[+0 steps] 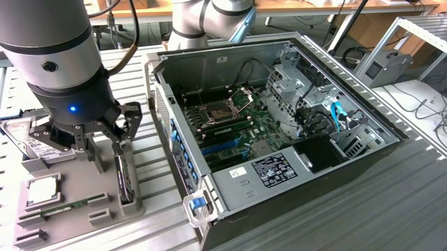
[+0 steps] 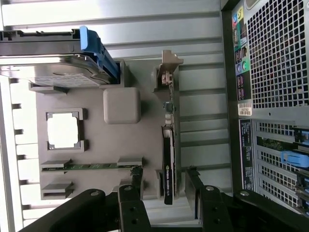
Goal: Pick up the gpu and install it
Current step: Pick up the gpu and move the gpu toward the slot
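At the exterior view's left, a grey holder on the desk carries a hard drive, processor, memory stick and the gpu, which stands on edge in its slot. The tool hangs spread wide astride the gpu, gripping nothing. Rightward, the open computer case holds a motherboard. The arm hides part of the hard drive.

The arm is built of silver-grey cylindrical segments above a black wrist housing, in which a blue indicator light is set. The pincer is formed of black linked fingers with pivot screws.
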